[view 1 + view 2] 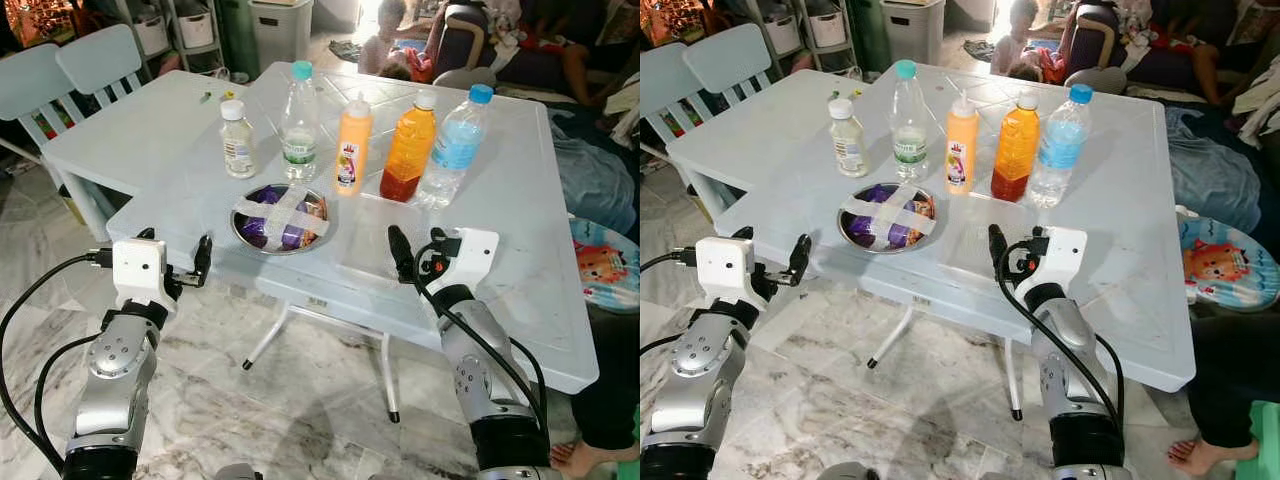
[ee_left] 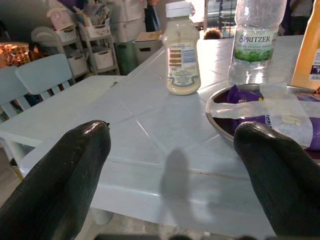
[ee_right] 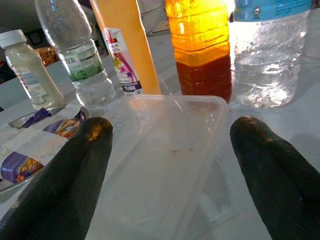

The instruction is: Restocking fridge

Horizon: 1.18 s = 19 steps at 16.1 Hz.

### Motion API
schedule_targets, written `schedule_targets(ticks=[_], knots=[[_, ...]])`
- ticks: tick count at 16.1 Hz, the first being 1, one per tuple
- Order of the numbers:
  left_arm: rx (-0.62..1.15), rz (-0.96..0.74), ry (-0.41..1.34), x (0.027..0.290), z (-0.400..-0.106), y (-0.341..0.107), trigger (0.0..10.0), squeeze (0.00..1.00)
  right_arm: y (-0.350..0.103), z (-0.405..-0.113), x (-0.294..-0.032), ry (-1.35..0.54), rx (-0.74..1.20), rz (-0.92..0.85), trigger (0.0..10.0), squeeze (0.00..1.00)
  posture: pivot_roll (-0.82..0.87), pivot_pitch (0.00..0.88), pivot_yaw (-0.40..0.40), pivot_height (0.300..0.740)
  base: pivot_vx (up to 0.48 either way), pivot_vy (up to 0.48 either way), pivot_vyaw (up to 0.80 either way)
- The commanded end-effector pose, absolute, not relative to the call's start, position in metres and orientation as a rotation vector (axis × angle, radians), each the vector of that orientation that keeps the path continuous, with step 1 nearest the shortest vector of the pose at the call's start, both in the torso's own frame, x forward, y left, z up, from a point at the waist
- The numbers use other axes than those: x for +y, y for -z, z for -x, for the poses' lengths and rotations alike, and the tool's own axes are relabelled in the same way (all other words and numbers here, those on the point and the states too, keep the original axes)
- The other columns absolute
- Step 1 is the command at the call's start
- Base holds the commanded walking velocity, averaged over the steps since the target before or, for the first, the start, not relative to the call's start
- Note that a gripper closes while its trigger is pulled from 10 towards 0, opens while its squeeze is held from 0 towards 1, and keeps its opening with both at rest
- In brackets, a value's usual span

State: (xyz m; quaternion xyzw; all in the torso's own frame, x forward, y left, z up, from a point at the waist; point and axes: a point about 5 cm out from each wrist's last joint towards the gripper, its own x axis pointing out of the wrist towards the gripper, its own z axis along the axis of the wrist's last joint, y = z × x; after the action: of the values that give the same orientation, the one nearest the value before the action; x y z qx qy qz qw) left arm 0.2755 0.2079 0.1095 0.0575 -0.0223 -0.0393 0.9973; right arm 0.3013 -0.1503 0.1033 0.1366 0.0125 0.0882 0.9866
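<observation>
- The left gripper (image 1: pixel 203 262) hovered at the near edge of the pale blue plastic bench (image 1: pixel 520 200), its fingers (image 2: pixel 70 175) spread wide and holding nothing.
- Just ahead of those fingers sat a round steel bowl (image 1: pixel 282 218) with purple packets inside, sealed by two crossed strips of white tape.
- Beyond the bowl stood a small white-capped bottle of cream-coloured sauce (image 1: pixel 237 140) and a clear water bottle with a teal cap (image 1: pixel 299 122), low on water.
- The right gripper (image 1: pixel 401 254) also gaped open and empty; between its fingers (image 3: pixel 272 165) lay an empty clear plastic tray (image 3: pixel 165 150).
- Past the tray stood an orange squeeze bottle (image 1: pixel 353 146), an amber-filled bottle (image 1: pixel 409 148), darker at the base, and a blue-capped water bottle (image 1: pixel 455 146).
</observation>
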Motion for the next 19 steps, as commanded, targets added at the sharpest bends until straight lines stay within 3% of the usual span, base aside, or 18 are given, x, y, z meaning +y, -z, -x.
schedule_targets(ticks=[1, 7, 9, 12, 13, 14, 15, 19], knots=[[-0.062, -0.123, 0.08, 0.209, -0.277, -0.115, 10.0, 0.0, -0.1, -0.299, -0.152, -0.168, 0.03, -0.271, 10.0, 0.0, 0.01, 0.022, 0.003, 0.74, 0.0, 0.0, 0.0], [-0.074, -0.106, 0.09, 0.208, -0.28, -0.117, 10.0, 0.0, -0.097, -0.292, -0.142, -0.171, 0.048, -0.344, 10.0, 0.0, 0.0, 0.022, 0.006, 0.74, 0.0, 0.0, 0.0], [-0.072, -0.109, 0.097, 0.206, -0.279, -0.116, 10.0, 0.0, -0.095, -0.297, -0.136, -0.175, 0.099, -0.485, 10.0, 0.0, 0.01, 0.021, 0.004, 0.74, 0.0, 0.0, 0.0], [-0.073, -0.11, 0.1, 0.205, -0.279, -0.116, 10.0, 0.0, -0.09, -0.298, -0.133, -0.181, 0.146, -0.535, 10.0, 0.0, 0.01, 0.022, 0.0, 0.74, 0.0, 0.0, 0.0], [-0.073, -0.11, 0.1, 0.205, -0.28, -0.116, 10.0, 0.0, -0.09, -0.297, -0.133, -0.189, 0.148, -0.534, 8.2, 0.0, 0.01, 0.023, 0.0, 0.74, 0.0, 0.0, 0.0], [-0.073, -0.11, 0.1, 0.205, -0.28, -0.116, 10.0, 0.0, -0.089, -0.297, -0.133, -0.194, 0.154, -0.542, 3.1, 0.0, 0.01, 0.021, 0.002, 0.74, 0.0, 0.0, 0.0], [-0.072, -0.109, 0.102, 0.204, -0.28, -0.116, 10.0, 0.0, -0.089, -0.297, -0.132, -0.197, 0.167, -0.567, 0.0, 0.0, 0.01, 0.021, 0.001, 0.74, 0.0, 0.0, 0.0], [-0.076, -0.115, 0.107, 0.205, -0.283, -0.117, 10.0, 0.0, -0.089, -0.299, -0.121, -0.227, 0.223, -0.591, 0.0, 0.0, -0.01, 0.028, 0.006, 0.74, 0.0, 0.0, 0.0]])
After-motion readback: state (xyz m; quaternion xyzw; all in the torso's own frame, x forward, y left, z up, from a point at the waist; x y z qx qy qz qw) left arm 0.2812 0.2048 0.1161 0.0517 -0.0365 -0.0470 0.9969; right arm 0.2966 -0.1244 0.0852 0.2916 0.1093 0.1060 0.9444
